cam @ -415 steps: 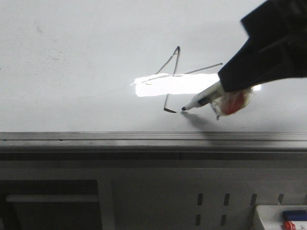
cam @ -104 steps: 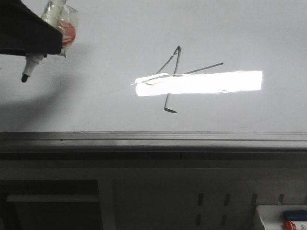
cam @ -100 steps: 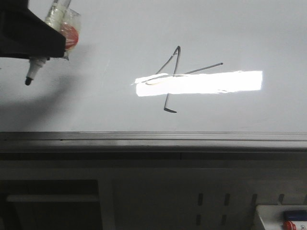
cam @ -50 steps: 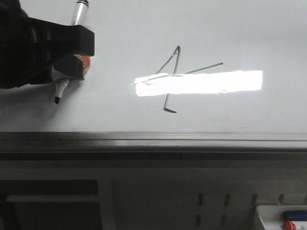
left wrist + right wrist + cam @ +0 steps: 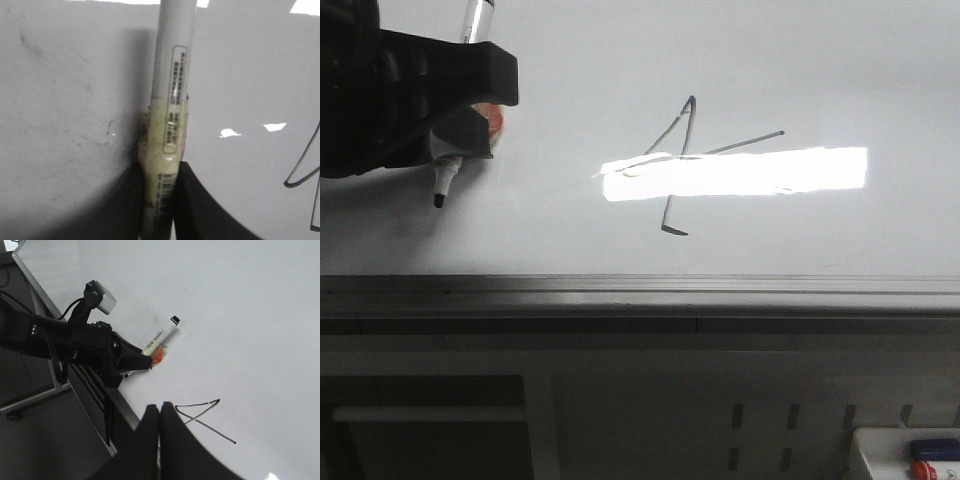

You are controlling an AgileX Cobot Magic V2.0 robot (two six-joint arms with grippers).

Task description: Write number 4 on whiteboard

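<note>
The whiteboard (image 5: 800, 60) fills the upper front view, with its grey edge rail (image 5: 640, 290) along the front. The number 4 (image 5: 684, 150) is drawn in thin dark lines at the board's middle, crossed by a bright glare. It also shows in the right wrist view (image 5: 200, 411), and partly in the left wrist view (image 5: 303, 179). My left gripper (image 5: 460, 115) is at the board's left, shut on a white marker (image 5: 448, 170) wrapped in tape. The marker's dark tip points down at the board, well left of the 4. In the left wrist view the marker (image 5: 170, 100) stands between the fingers (image 5: 200, 210). My right gripper (image 5: 160, 412) is shut, empty, and above the board's front edge.
A white box (image 5: 910, 455) with red and blue items sits at the lower right, below the board. Grey frame panels (image 5: 640, 400) lie under the rail. In the right wrist view the left arm (image 5: 75, 345) and its cables reach over the board's edge.
Earlier the marker tip was beside the foot of the 4. The gripper now holds it at the board's left. In the last second it came down and slightly right.
</note>
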